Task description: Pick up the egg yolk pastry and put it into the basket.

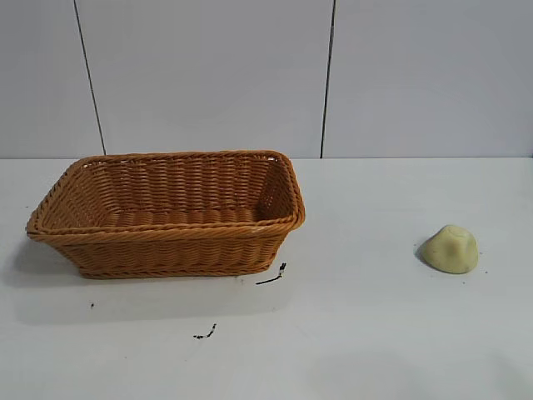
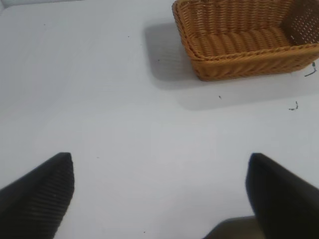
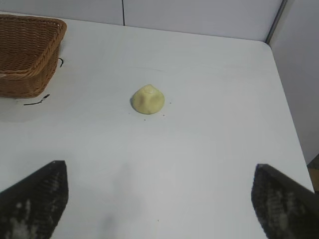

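1. Outside first: the basket (image 1: 166, 212) sits on the left half of the white table (image 1: 366, 333), its long side toward the camera, nothing visible inside it. The pastry (image 1: 450, 248) lies well apart from it at the right side of the table, flat base down. Two small black marks (image 1: 271, 276) lie on the table just in front of the basket's right corner. A pale panelled wall (image 1: 208, 75) stands behind. Neither arm shows in this view.
2. Left wrist: the left gripper (image 2: 159, 194) hangs above bare table with its fingers (image 2: 37, 196) spread wide apart and nothing between them. The basket (image 2: 244, 40) lies well beyond it, with the same black marks (image 2: 294, 105) near its corner. The pastry is out of this view.
3. Right wrist: the right gripper (image 3: 159, 201) hangs over the table, its fingers (image 3: 35, 204) wide apart and holding nothing. The pastry (image 3: 148, 99) rests on the table ahead of it, roughly in line with the gap between the fingers and clear of both. One end of the basket (image 3: 27, 52) shows farther off, well apart from the pastry.
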`<state>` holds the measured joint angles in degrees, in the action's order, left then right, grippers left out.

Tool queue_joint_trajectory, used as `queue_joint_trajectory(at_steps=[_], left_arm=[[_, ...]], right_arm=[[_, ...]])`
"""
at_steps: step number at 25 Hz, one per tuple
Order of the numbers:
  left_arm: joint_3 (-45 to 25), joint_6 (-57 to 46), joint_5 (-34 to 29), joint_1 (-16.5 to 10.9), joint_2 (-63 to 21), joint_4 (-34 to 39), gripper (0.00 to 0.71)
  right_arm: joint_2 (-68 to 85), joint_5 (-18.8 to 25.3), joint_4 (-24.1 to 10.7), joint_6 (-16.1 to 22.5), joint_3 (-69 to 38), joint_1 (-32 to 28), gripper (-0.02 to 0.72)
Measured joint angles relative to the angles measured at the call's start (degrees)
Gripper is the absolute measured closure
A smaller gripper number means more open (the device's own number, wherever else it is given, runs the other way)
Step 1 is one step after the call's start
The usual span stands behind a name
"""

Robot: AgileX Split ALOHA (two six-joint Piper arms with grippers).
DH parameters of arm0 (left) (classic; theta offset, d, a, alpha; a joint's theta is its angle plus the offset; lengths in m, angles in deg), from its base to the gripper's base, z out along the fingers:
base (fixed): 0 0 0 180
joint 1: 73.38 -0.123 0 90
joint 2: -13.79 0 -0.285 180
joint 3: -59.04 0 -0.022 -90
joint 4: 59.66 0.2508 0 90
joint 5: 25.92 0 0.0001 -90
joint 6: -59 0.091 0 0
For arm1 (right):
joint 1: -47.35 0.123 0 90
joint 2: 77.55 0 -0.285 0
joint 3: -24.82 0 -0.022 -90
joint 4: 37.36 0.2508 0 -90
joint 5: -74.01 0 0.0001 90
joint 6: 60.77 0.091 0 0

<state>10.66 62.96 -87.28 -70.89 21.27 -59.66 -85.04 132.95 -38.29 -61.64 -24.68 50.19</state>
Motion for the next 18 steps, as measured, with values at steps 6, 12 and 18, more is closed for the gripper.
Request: queue_joint_trajectory(at_steps=[6,12,18], left_arm=[[0.0,0.0,0.0,0.0,0.0,0.0,0.014],[0.0,0.0,0.0,0.0,0.0,0.0,0.014],[0.0,0.0,0.0,0.0,0.0,0.0,0.014]], right_arm=[[0.0,0.0,0.0,0.0,0.0,0.0,0.01],[-1.15,-0.05,0.0,0.0,0.51,0.0,0.01],[-16.42,-2.22,0.0,0.0,5.57,0.0,0.01]])
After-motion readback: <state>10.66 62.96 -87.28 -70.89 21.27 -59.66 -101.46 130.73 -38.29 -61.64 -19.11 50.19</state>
